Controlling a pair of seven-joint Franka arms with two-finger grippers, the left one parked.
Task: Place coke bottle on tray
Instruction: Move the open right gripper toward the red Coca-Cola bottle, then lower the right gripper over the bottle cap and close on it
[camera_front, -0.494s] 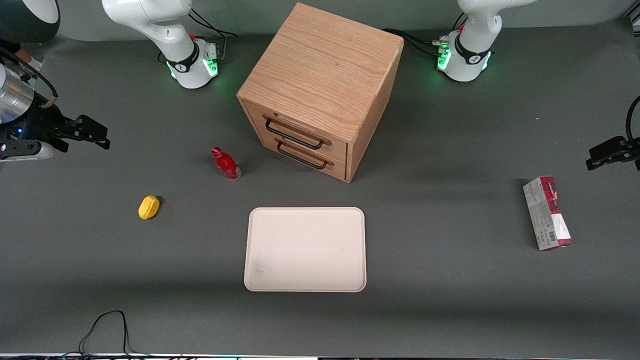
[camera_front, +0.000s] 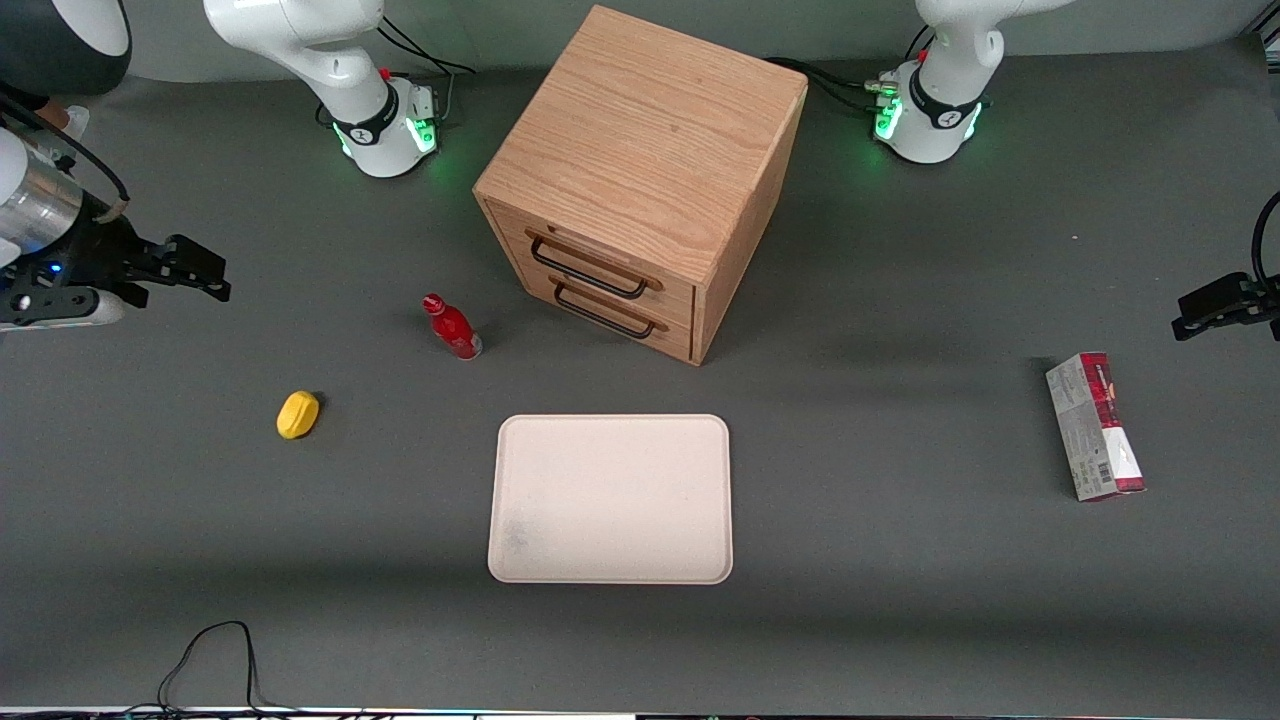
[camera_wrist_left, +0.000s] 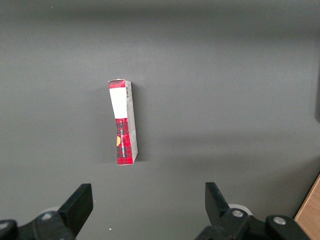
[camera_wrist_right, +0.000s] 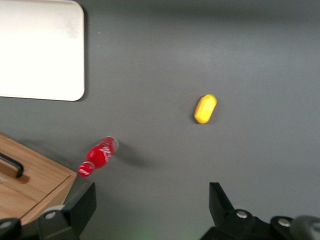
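The coke bottle (camera_front: 451, 327), small, glossy red with a red cap and clear base, stands on the grey table in front of the wooden drawer cabinet (camera_front: 640, 180). It also shows in the right wrist view (camera_wrist_right: 98, 156). The pale beige tray (camera_front: 611, 498) lies flat, nearer the front camera than the bottle and cabinet; its corner shows in the right wrist view (camera_wrist_right: 40, 50). My gripper (camera_front: 205, 275) hovers high at the working arm's end of the table, well apart from the bottle. Its fingers (camera_wrist_right: 82, 202) are spread wide and hold nothing.
A yellow rounded lump (camera_front: 297, 414) lies on the table between my gripper and the tray, also in the right wrist view (camera_wrist_right: 205, 108). A red-and-grey carton (camera_front: 1094, 426) lies toward the parked arm's end. A black cable (camera_front: 210, 660) loops at the front edge.
My gripper has barely moved. The bottle, tray and other things have not moved.
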